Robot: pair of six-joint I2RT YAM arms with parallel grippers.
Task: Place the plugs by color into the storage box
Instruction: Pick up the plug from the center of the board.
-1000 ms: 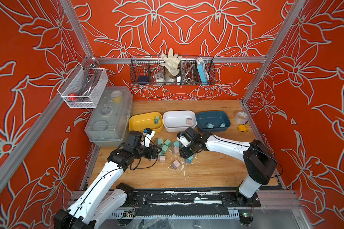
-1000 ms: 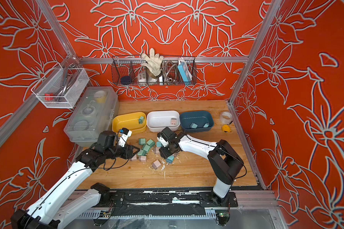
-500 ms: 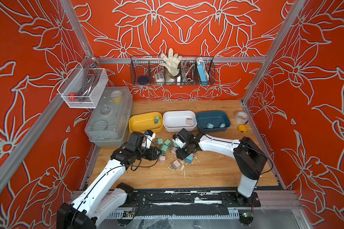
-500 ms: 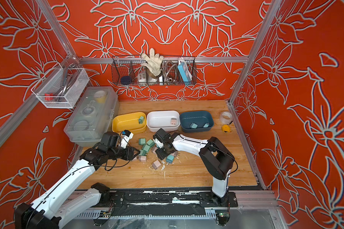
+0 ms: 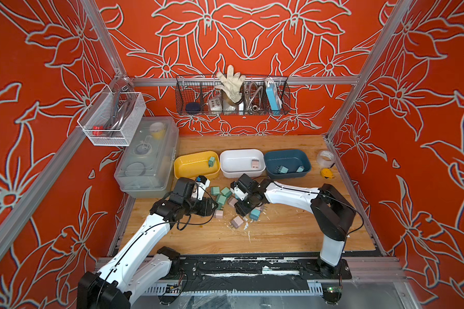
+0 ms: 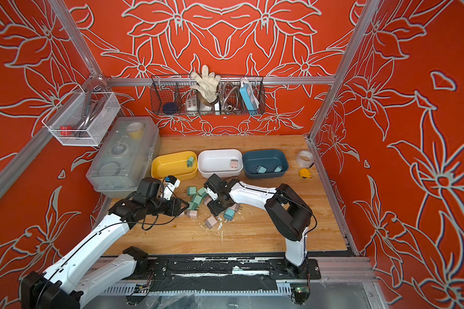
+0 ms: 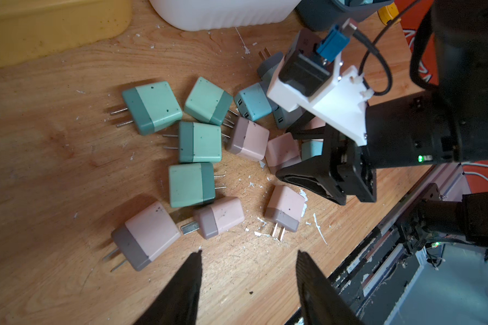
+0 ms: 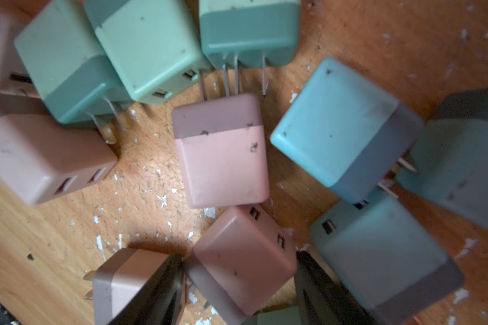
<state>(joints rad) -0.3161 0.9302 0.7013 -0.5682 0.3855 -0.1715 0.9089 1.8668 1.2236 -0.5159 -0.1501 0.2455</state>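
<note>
**Desk:** What do you see from above?

**Operator:** In both top views I have the loose plugs [image 5: 221, 199] heaped on the bench [image 5: 279, 230], just in front of three bins. The yellow bin [image 5: 190, 167] holds one mint plug [image 5: 211, 161]. The white bin [image 5: 239, 160] holds one pink plug [image 5: 255, 163], and the dark blue bin [image 5: 285, 157] holds two light blue plugs [image 5: 283, 169]. My left end effector [image 5: 213, 206] is at the heap's left edge. My right end effector [image 5: 240, 210] is down in its right side.

**Desk:** Left wrist view?

**Operator:** My left fingers [image 7: 181, 287] stand apart over bare wood with nothing between them, so that end effector is released and empty. Just past the tips lie three pink plugs [image 7: 219, 216]. Beyond those, four mint plugs [image 7: 200, 142] lie flat and close together. I also see the right arm's black fingers [image 7: 302, 180] there, down among pink and blue plugs.

**Desk:** And the right wrist?

**Operator:** A pink plug [image 8: 243, 261] lies between my right fingers [image 8: 152, 289], with one finger close against each side. I cannot tell whether they pinch it or merely flank it. Beside it another pink plug [image 8: 221, 157] lies flat, its darker end toward the mint plugs. Light blue plugs [image 8: 341, 123] sit on the other side.
</note>
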